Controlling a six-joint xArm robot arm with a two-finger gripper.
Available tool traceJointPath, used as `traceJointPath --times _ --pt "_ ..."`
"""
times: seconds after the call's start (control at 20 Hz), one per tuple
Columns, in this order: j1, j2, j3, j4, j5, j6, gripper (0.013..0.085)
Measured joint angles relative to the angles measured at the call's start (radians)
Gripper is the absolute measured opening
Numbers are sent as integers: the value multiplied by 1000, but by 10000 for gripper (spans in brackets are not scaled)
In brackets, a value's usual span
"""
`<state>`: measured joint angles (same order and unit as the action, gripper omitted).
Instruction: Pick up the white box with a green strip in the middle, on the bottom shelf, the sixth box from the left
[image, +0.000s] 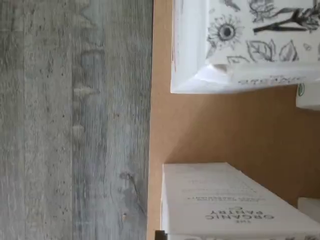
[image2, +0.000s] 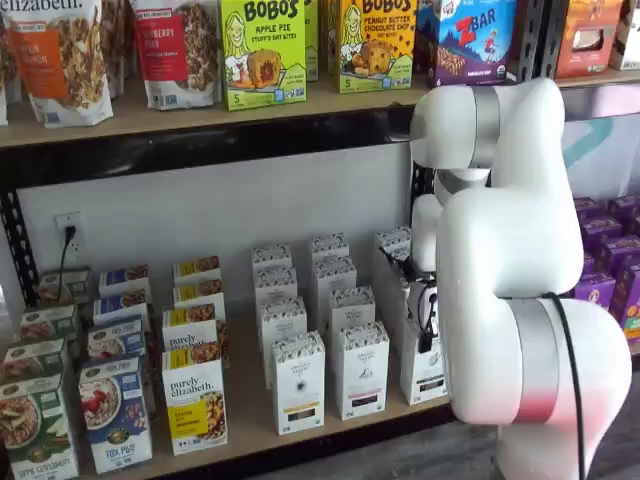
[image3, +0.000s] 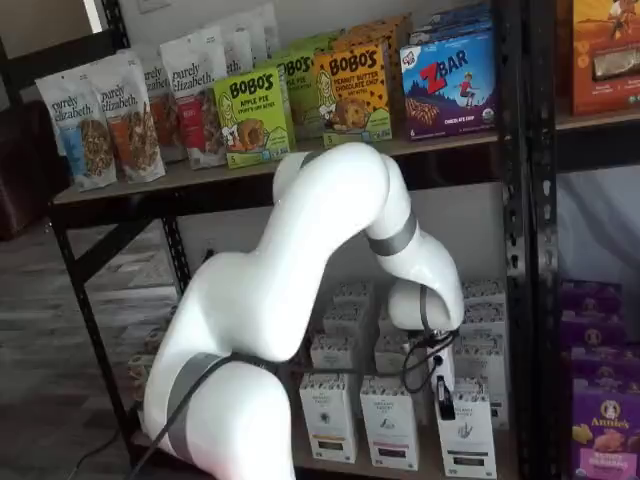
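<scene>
The white box (image2: 421, 375) with a dark strip low on its front stands at the front of the bottom shelf (image2: 250, 425), half hidden by my arm. It also shows in a shelf view (image3: 468, 440). My gripper (image3: 445, 398) hangs at this box's top front edge. Only one black finger shows side-on, so I cannot tell its state. In a shelf view the gripper (image2: 427, 325) is dark parts and cable above the box. The wrist view shows a flower-printed carton top (image: 240, 45) and a lettered carton side (image: 225, 205) on the tan board (image: 225, 130).
More white cartons (image2: 298, 385) (image2: 361, 372) stand left of the target, with rows behind. Cereal and granola boxes (image2: 195, 405) fill the left end. Purple boxes (image3: 605, 430) sit beyond a black post (image3: 520, 200). An upper shelf (image2: 200, 115) holds snacks. Grey floor (image: 75, 120) lies below.
</scene>
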<state>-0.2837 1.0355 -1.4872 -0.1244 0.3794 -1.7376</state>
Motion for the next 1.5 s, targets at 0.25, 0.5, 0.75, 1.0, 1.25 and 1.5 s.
traceJointPath --times 0.25,0.5,0.75,1.0,1.25,1.5 --pt "-2 -38 62 -57 -25 51 570" --pt "-5 -95 168 -132 -68 122 570" --pt "-9 -174 311 -241 -116 226 570" --pt "-7 -277 474 -247 -176 239 570" --pt "-1 -395 622 -273 -217 273 570" --pt "24 -542 763 -274 -207 298 570"
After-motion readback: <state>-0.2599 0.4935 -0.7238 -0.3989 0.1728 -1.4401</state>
